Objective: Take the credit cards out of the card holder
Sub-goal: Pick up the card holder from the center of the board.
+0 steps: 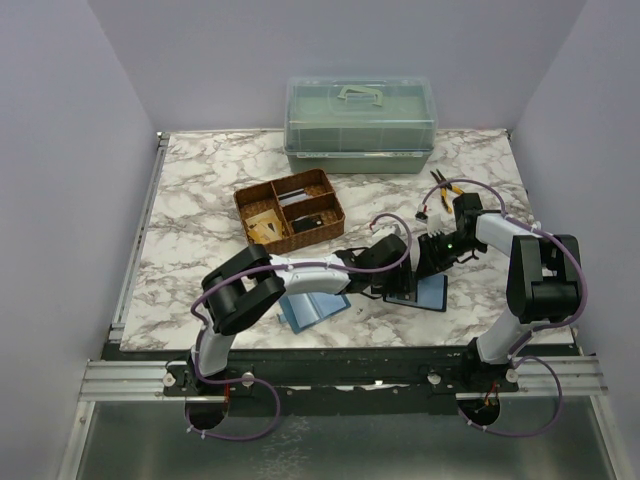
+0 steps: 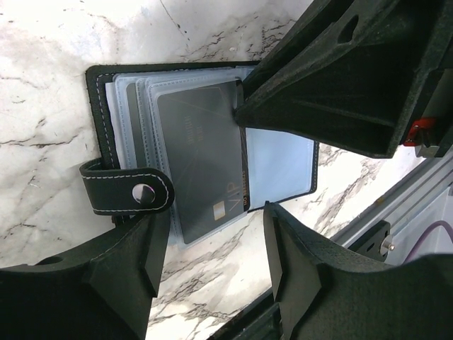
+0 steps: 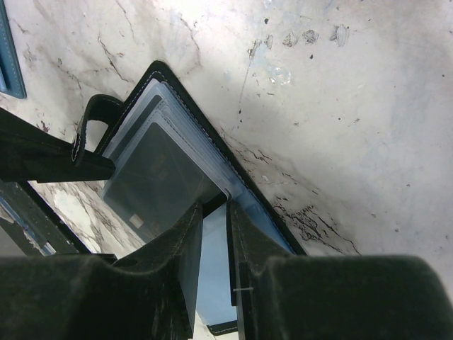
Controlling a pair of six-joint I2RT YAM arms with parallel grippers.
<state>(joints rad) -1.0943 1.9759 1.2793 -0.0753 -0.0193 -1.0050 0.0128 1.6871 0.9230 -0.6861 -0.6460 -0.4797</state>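
Observation:
The card holder (image 2: 99,92) lies open on the marble, black with stitched edges and a blue-grey inside (image 1: 432,293). Its snap tab (image 2: 127,191) curls over the left side. A dark grey card (image 2: 202,156) marked VIP sticks partly out of a clear sleeve. My left gripper (image 2: 216,227) is open, one finger on either side of the card's lower edge, with the card's end and marble between them. My right gripper (image 3: 212,205) presses down on the holder (image 3: 184,99) at the sleeves' corner. Its jaws stand narrowly apart, with only the blue lining showing in the gap. It also reaches in from the upper right (image 2: 239,110) beside the card.
A light-blue flat folder (image 1: 310,308) lies left of the holder under the left arm. A wicker basket (image 1: 290,210) with compartments stands behind. A translucent green lidded box (image 1: 360,125) sits at the back, and yellow-handled pliers (image 1: 445,187) lie right of it. The table's metal front rail (image 2: 396,205) runs close by.

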